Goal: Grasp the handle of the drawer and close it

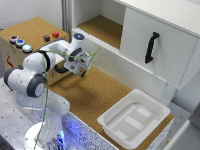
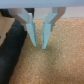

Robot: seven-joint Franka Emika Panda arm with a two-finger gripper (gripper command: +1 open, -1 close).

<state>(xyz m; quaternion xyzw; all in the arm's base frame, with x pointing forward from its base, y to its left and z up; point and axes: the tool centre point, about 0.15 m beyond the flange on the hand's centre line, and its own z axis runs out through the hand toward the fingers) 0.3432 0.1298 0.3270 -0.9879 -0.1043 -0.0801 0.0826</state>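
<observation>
The drawer (image 1: 160, 40) is in the cork-topped box at the exterior view's left. The black bar handle (image 1: 151, 47) is mounted on its front. My gripper (image 1: 82, 71) hangs over the cork surface, just to the exterior view's right of the handle and touching nothing. In the wrist view its two pale blue fingers (image 2: 31, 29) point down at the cork. My gripper (image 2: 39, 45) is open, with a narrow gap and nothing between the fingers. The handle is at the wrist view's left.
A shallow white plastic tub (image 1: 114, 127) sits on the cork near the front edge. A cork-topped box (image 1: 32, 27) with round coloured buttons (image 1: 20, 43) stands at the exterior view's left. An open cork shelf (image 1: 102, 27) lies behind my arm.
</observation>
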